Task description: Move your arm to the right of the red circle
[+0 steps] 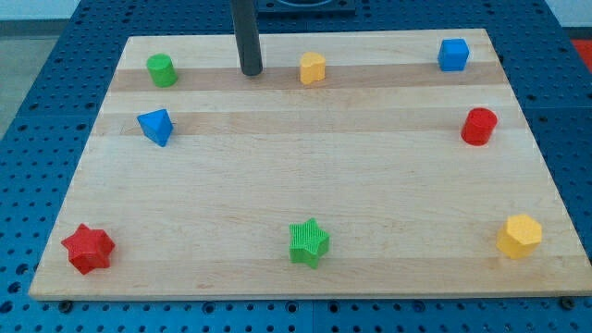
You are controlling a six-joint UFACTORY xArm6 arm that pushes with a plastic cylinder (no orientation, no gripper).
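Observation:
The red circle [479, 126] is a short red cylinder near the right edge of the wooden board [305, 176], in its upper half. My tip [251, 71] is the lower end of the dark rod, near the board's top edge, left of centre. It stands far to the left of the red circle, between the green cylinder [162, 70] and the yellow block [313, 67], closer to the yellow one and touching neither.
A blue cube [453, 55] sits at the top right, above the red circle. A blue triangular block [155, 126] lies at the left. Along the bottom are a red star [88, 248], a green star [309, 242] and a yellow hexagon [519, 235].

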